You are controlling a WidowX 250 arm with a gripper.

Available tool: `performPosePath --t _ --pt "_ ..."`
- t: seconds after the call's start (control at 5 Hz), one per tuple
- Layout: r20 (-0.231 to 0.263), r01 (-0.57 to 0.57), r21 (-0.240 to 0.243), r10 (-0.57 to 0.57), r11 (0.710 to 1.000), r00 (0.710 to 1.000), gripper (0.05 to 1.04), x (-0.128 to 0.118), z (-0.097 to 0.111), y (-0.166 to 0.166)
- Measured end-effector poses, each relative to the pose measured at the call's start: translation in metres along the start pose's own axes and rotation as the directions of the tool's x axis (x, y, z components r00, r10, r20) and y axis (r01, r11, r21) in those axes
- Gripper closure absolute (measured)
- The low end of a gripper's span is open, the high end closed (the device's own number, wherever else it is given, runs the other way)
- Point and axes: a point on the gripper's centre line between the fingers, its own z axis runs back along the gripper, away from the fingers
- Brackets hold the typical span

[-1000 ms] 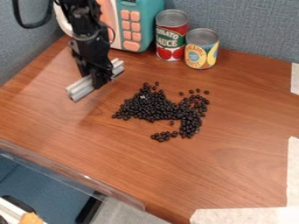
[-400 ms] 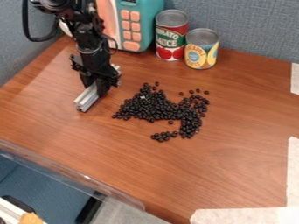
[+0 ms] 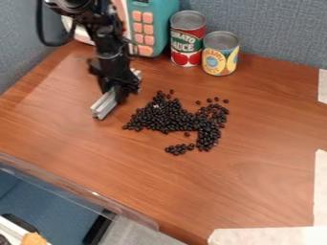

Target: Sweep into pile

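While the black gripper (image 3: 116,94) hangs over the left part of the wooden table (image 3: 256,186), it is clamped on a silver metal bar (image 3: 103,105), gripping it around the middle. One end of the bar points to the near left, the other to the far right, and from where I stand I can't tell whether its underside touches the wood.

Just to the right of the bar, apart from it, lie the black beans (image 3: 167,117). They make an uneven patch near the middle of the table, thick on its left side, with an arm of beans on the right running toward the near side. A small cluster sits at the near edge of the patch, and a few loose beans dot its far edge.

Beyond them, at the far side, stand a red tomato can (image 3: 187,44) and, just right of it, a shorter yellow can (image 3: 220,57), both upright. Left of the cans is a teal toy microwave (image 3: 163,24).
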Motion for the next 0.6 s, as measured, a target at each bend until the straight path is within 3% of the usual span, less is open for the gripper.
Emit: performPosePath --t 0.6 --pt "0.027 0.052 -0.098 -0.05 0.994 0.998 0.711 0.028 -0.001 -0.057"
